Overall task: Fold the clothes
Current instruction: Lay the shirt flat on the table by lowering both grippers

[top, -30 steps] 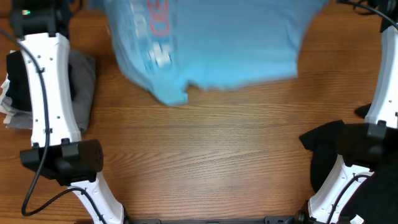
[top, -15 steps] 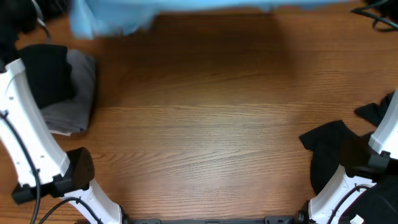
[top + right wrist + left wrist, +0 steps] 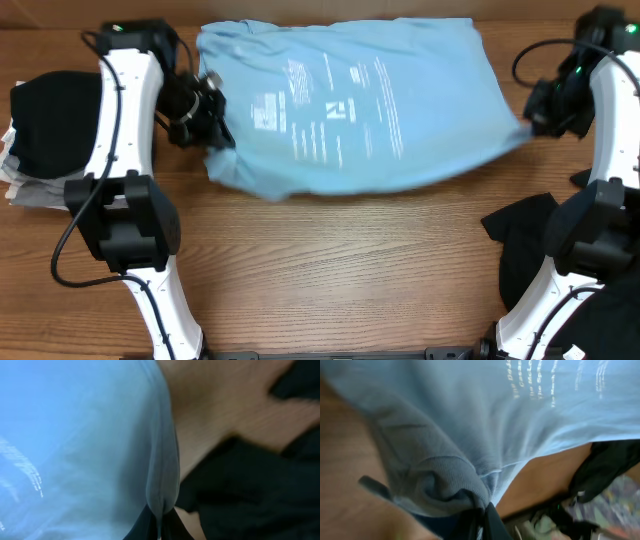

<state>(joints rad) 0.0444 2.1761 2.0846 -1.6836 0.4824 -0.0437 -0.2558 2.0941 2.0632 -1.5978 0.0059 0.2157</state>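
Evidently the step in hand is spreading the garment flat before any fold. Well left of the soft sky-blue T-shirt with small white print [image 3: 350, 110] sits a stack of folded black and grey cloth [image 3: 40, 120]. At the shirt's left edge the left gripper [image 3: 207, 118] is clamped tight on a bunched wad of blue fabric. The shirt spans the gap between the arms, print side up. Its near hem is blurred, so I cannot tell whether it lies on the brown wooden table [image 3: 350, 280] or hangs just above it. At the shirt's right edge the right gripper [image 3: 530, 125] is pinched closed on a thin fold of the hem. Right of the shirt and nearer the arm bases lies a loose heap of black fabric [image 3: 525, 245].

To do this well, I judge both arms should lower together with even tension. The left wad needs pulling outward so it smooths. Neither should let go until the cloth rests flat, away from both piles.
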